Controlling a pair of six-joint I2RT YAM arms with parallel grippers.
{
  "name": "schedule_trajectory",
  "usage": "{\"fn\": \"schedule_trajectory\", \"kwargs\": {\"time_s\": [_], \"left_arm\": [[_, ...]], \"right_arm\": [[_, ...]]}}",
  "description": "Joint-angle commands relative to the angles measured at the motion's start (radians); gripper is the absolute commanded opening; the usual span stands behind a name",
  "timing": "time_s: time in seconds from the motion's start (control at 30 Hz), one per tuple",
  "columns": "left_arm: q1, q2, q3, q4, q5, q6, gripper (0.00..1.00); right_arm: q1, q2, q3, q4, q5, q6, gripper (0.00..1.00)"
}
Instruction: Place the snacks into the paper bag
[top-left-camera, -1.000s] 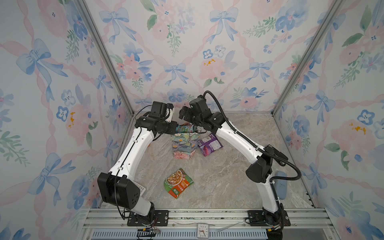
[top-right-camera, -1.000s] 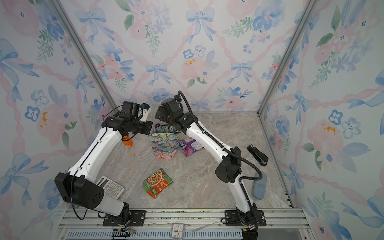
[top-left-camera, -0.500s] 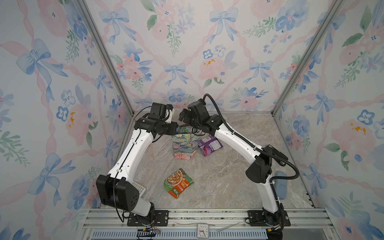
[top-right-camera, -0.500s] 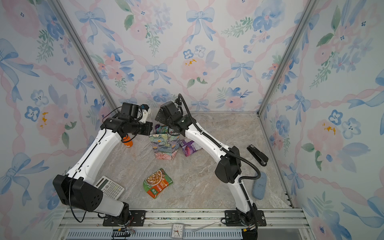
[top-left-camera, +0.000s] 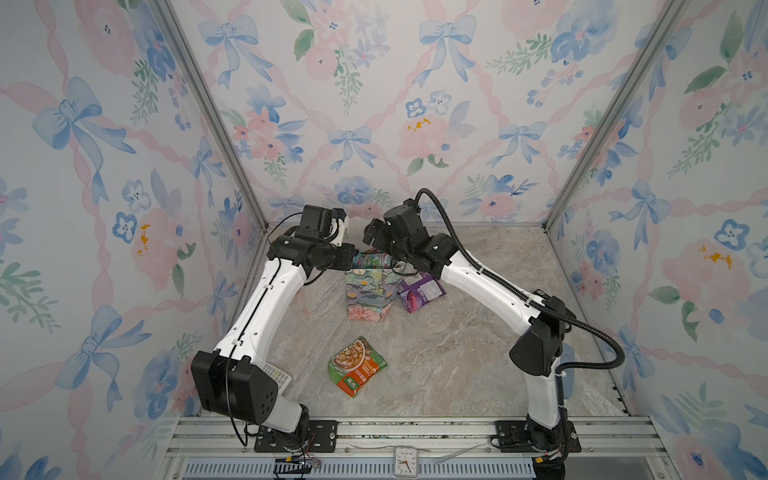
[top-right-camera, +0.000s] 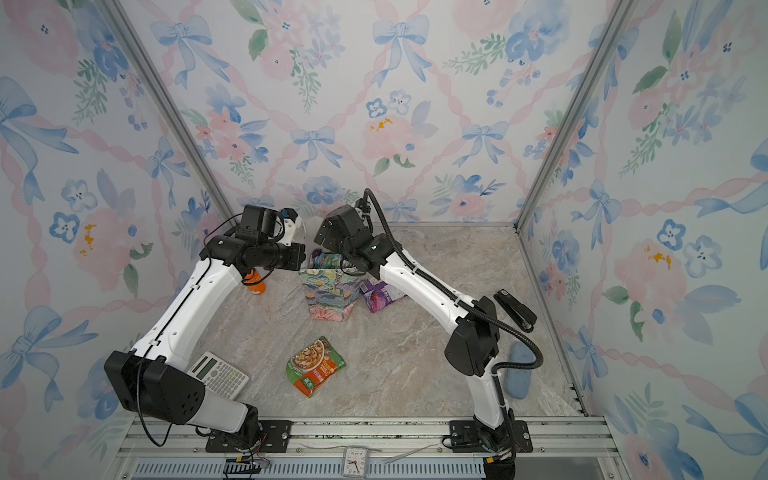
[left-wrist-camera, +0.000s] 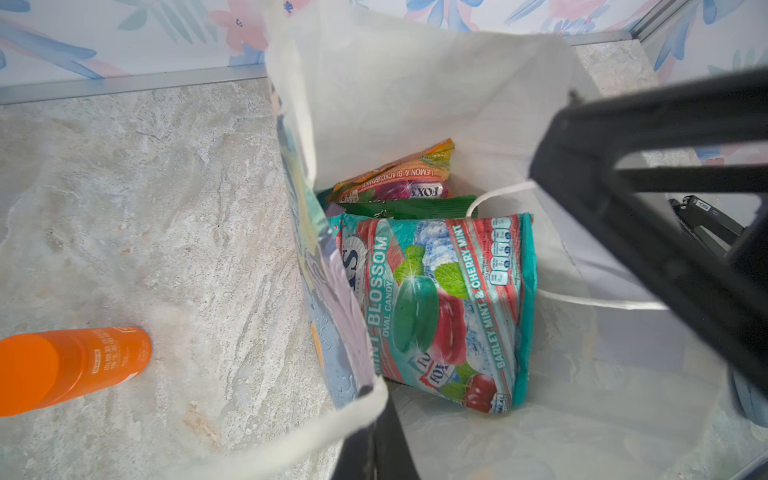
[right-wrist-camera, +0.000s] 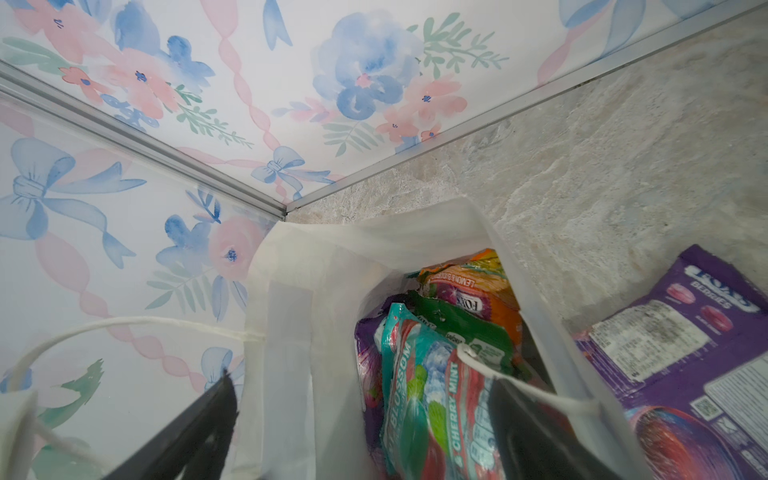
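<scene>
Bag (top-left-camera: 365, 297) in left hand (left-wrist-camera: 376, 432), right hand (right-wrist-camera: 362, 387) spread

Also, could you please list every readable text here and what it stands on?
"MINT BLOSSOM", "OVAL CANDY", "BARLEY MINT & CHERRY MINT": teal packet, inside the paper bag.
"LEMON & BLACKCURRANT", "FOX'S": orange packet, also inside.
"FOX'S", "BERRIES": purple packet, beside it.
Too small to read: print on the orange bottle and the noodle packet.

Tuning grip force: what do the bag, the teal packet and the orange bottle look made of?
Bag: thin matte paper, white inside, creased and slightly translucent. Teal packet: glossy plastic film, glare and a sealed edge. Orange bottle: probably smooth plastic, soft sheen.
</scene>
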Motion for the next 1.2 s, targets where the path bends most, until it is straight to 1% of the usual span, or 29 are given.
{"fn": "schedule_trajectory", "kwargs": {"time_s": [0.0,0.37,0.73,0.9,1.0,1.17], "left_arm": [[-0.009,-0.037,0.052,0.048,0.047,-0.009,0.0],[-0.059,0.009,0.099,0.049,0.041,-0.02,0.0],[-0.107,0.03,0.112,0.049,0.023,-0.037,0.0],[-0.123,0.036,0.112,0.055,0.02,-0.042,0.0],[-0.128,0.037,0.116,0.055,0.02,-0.043,0.0],[-0.136,0.037,0.113,0.055,0.02,-0.044,0.0]], "right_arm": [[-0.013,-0.06,-0.049,0.031,-0.012,-0.005,0.97],[-0.059,-0.118,-0.174,0.064,-0.083,0.034,0.96],[-0.073,-0.244,-0.343,0.104,-0.09,0.052,0.97],[-0.093,-0.266,-0.41,0.123,-0.107,0.066,0.97],[-0.107,-0.265,-0.429,0.161,-0.128,0.062,0.97],[-0.112,-0.244,-0.404,0.16,-0.148,0.045,0.97]]}}
